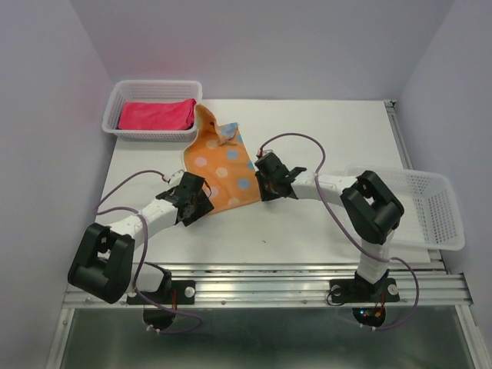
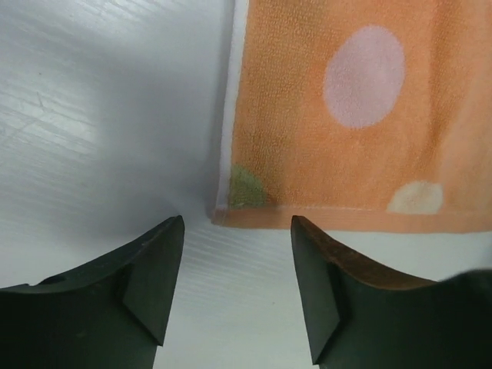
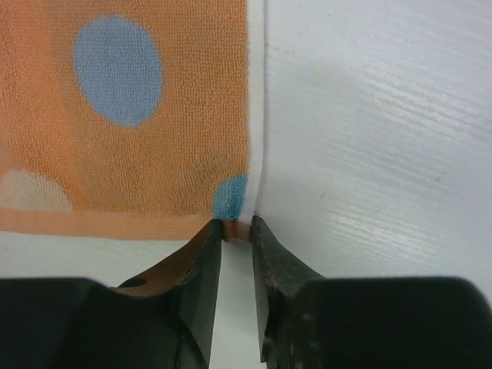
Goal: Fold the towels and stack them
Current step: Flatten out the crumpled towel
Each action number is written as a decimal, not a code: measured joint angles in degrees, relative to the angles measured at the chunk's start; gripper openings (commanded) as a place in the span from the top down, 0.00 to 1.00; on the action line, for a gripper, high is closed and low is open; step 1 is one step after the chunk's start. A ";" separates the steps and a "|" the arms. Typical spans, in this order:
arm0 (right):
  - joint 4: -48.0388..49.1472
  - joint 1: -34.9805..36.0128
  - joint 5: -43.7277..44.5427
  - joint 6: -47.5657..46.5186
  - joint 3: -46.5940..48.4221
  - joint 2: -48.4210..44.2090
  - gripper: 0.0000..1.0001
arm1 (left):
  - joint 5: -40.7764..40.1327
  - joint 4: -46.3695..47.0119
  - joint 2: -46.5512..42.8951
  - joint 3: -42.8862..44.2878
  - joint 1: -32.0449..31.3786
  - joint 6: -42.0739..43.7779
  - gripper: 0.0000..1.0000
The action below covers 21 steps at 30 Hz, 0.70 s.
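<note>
**Right on its corner, left not yet on**

Your right gripper (image 3: 237, 231) has its fingers drawn nearly together, with the near right corner of the dotted towel (image 1: 223, 165) between the tips. The hem fills the narrow gap. Whether that bite is firm you cannot tell from here.

Your left gripper (image 2: 237, 223) has its fingers well apart with nothing between them. It sits low over the table (image 1: 323, 138), and the towel's near left corner lies just beyond the tips.

The towel lies flat at its near edge, between the two wrists. Its far end is rumpled up against the basket (image 1: 115, 100) at the back left. The pink towel (image 1: 157, 114) lies folded in that basket.

Treat the cloth as light, limp terry. It will likely sag and drape from wherever you hold it, and the pile should give the pads some friction. A shallow pinch on the hem alone could slip out.

Take the left corner as you have the right one, at the stitched hem and a little way in from the point. That way both corners should lift level. Expect the bunched far end to drag or snag on the basket.
</note>
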 measured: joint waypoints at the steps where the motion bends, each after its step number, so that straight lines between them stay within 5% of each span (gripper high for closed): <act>1: 0.00 0.00 0.15 0.24 0.00 0.00 0.82 | 0.04 0.48 0.52 0.00 -0.02 0.04 0.47; 2: 0.00 0.00 0.31 0.59 0.00 0.02 0.86 | 0.13 0.90 0.76 0.04 -0.11 -0.04 0.55; 3: 0.02 0.00 0.37 0.96 0.00 0.02 0.93 | 0.46 1.57 1.18 0.02 -0.11 -0.11 0.85; 4: 0.09 0.00 0.39 1.31 0.00 0.02 0.97 | 0.70 1.92 1.73 0.00 -0.13 -0.07 1.00; 14: 1.68 0.02 0.24 2.73 -3.96 -3.87 0.99 | 3.69 4.37 0.31 -0.48 -1.18 -0.09 1.00; 21: 2.93 0.09 -2.84 1.64 -7.39 -22.27 0.99 | 7.26 5.07 -20.50 0.90 -3.87 2.67 1.00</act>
